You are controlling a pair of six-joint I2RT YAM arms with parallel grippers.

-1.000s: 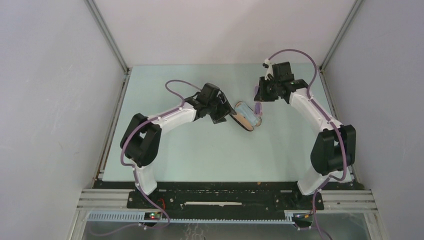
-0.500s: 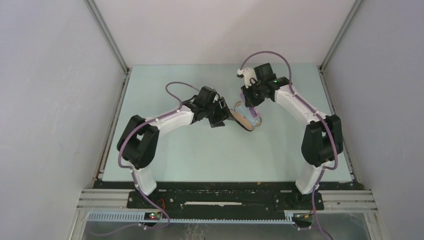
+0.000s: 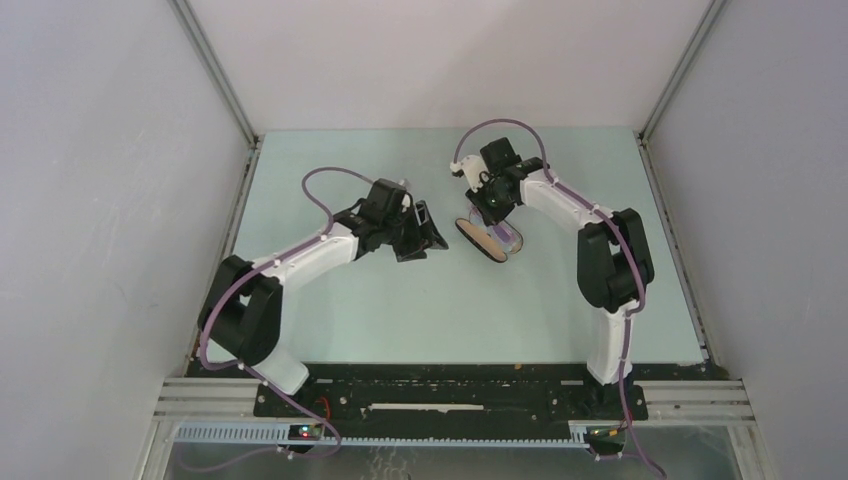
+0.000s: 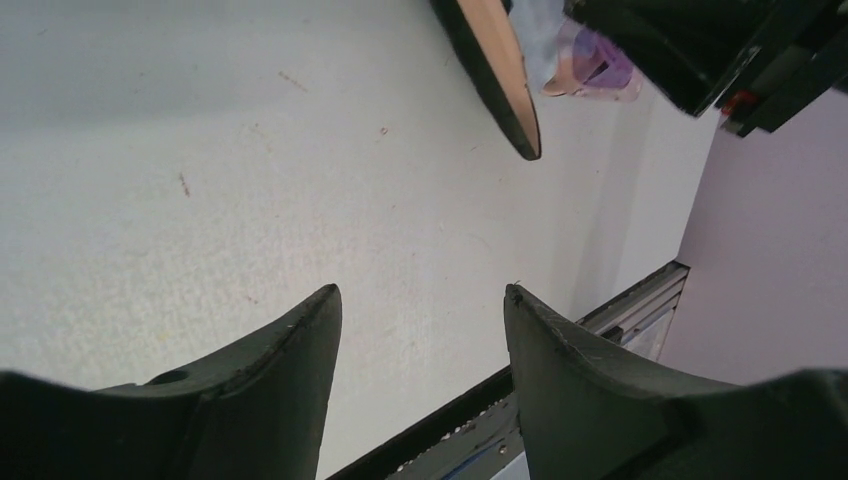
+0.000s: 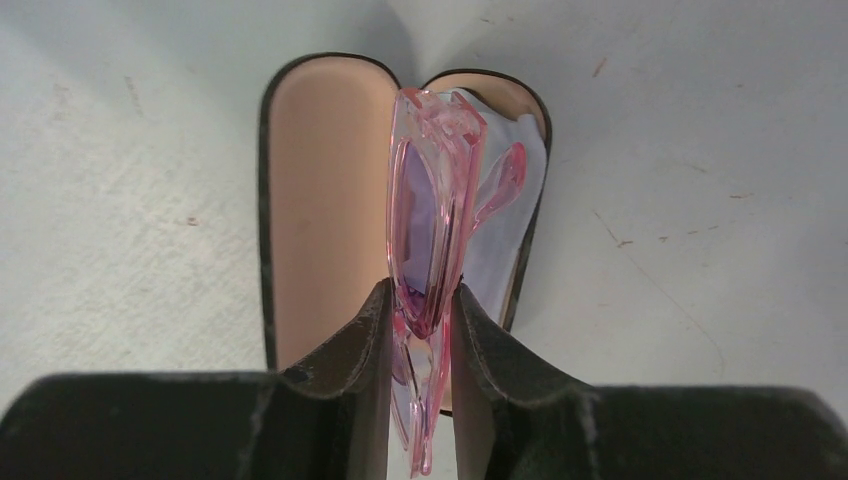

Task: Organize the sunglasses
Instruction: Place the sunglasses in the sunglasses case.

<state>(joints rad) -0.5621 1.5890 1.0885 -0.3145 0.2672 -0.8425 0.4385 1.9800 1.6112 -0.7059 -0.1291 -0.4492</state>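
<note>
Right wrist: sunglasses (image 5: pixel 430 220) over open case (image 5: pixel 320 200)

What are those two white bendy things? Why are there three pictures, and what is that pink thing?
Those are two robot arms bolted to a table. Each one ends in a gripper, a hand with just two fingers. The wide picture comes from a camera above and behind the arms. The other two come from little cameras on the wrists, so you look past each hand's own black fingers.

The right gripper pinches a pair of pink sunglasses and holds them over an open black case with tan lining. The case lies on the table, and a pale cloth sits in one half of it.

The left gripper is open and holds nothing. It is near the case, not touching it.
</note>
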